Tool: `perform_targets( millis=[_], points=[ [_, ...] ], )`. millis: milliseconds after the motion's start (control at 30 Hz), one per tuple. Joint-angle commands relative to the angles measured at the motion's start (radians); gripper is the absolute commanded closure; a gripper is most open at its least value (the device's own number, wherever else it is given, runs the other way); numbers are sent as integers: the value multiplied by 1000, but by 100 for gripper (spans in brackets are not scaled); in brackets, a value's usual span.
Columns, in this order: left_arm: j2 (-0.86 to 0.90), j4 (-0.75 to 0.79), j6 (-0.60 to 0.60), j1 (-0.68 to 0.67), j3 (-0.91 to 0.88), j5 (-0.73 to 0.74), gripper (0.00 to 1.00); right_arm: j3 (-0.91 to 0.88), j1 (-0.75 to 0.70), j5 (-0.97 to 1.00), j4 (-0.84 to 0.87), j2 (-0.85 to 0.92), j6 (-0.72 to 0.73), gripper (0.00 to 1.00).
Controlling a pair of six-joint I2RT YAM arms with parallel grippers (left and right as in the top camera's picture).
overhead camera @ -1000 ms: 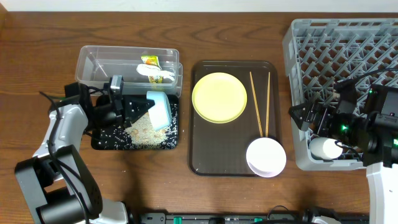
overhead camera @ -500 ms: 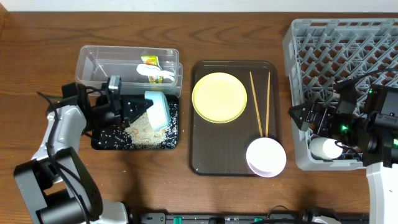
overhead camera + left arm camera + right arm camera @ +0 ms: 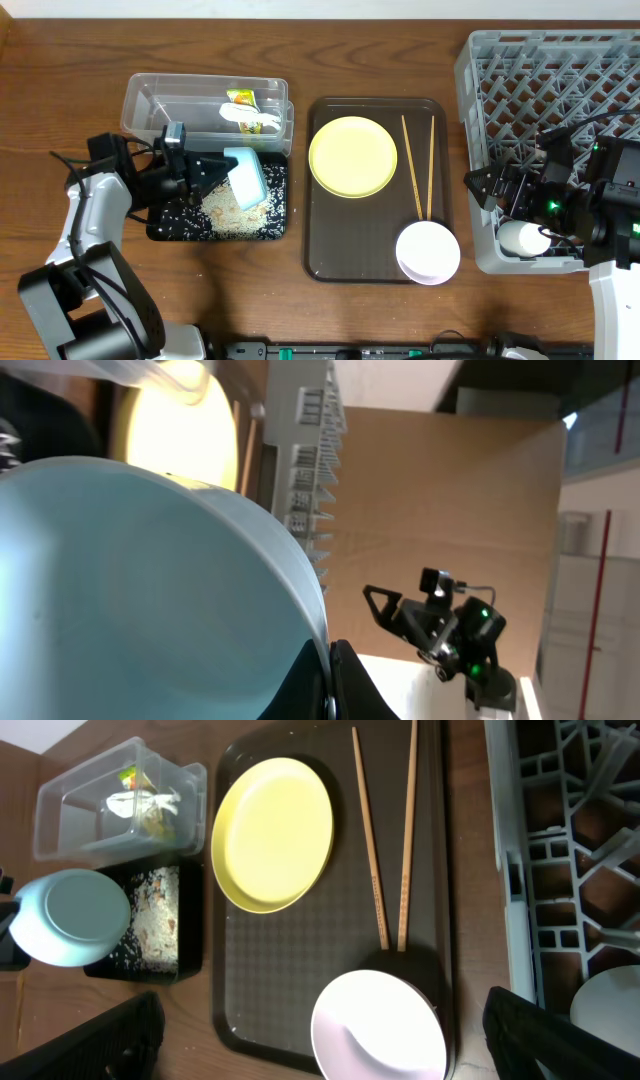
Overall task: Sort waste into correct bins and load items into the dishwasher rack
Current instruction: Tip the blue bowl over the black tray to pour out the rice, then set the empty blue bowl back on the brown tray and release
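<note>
My left gripper (image 3: 218,170) is shut on the rim of the light blue bowl (image 3: 246,176) and holds it tipped on edge over the black tray (image 3: 165,226), where loose rice scraps (image 3: 236,208) lie. The bowl fills the lower left of the left wrist view (image 3: 140,590). The clear tub (image 3: 150,105) holds the green-and-orange wrapper (image 3: 247,112). My right gripper (image 3: 490,187) is open and empty over the grey rack's (image 3: 560,60) left edge. The yellow plate (image 3: 353,156), two chopsticks (image 3: 421,165) and white bowl (image 3: 428,251) lie on the brown tray (image 3: 325,255). The white cup (image 3: 523,238) sits in the rack.
In the right wrist view the plate (image 3: 272,832), chopsticks (image 3: 388,840), white bowl (image 3: 378,1025) and blue bowl (image 3: 68,915) show below. The rack stands at the table's right edge.
My left gripper has drawn back to the left with the blue bowl, tipping it more upright over the black tray. The right arm has not moved.
</note>
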Motion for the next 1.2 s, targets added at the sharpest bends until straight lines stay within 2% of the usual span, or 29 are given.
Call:
perform_targets(
  millis=[0,133,300,433,633,733,800,1000,1133,1167],
  points=[
    [-26,5,-3,-9,10,-60,94,14,7,-5,0,-3,8,1],
    [-44,-43,66,-41,10,-63,94,14,7,-4,-8,-3,7,1],
    [-156,-51,28,-151,10,-163,94,14,7,-5,-5,-3,7,1],
    [-285,-26,-79,-307,13,-402,94,14,8,-5,1,-3,7,1],
    [-423,63,-276,-701,12,-875,94,14,8,-5,2,-3,7,1],
    [-408,70,-357,-887,7,-1144,94,14,8,-4,-13,-3,7,1],
    [-373,76,-426,-1008,1,-1271,94,14,8,-5,-23,-3,7,1],
    [-198,222,-568,-1252,0,-1320,94,14,8,-5,-26,-3,7,1],
    [-92,256,-620,-1316,1,-1395,93,14,8,-5,-29,-3,7,1],
    [-77,259,-619,-1316,2,-1400,85,14,8,-4,-30,-3,6,1]
  ],
)
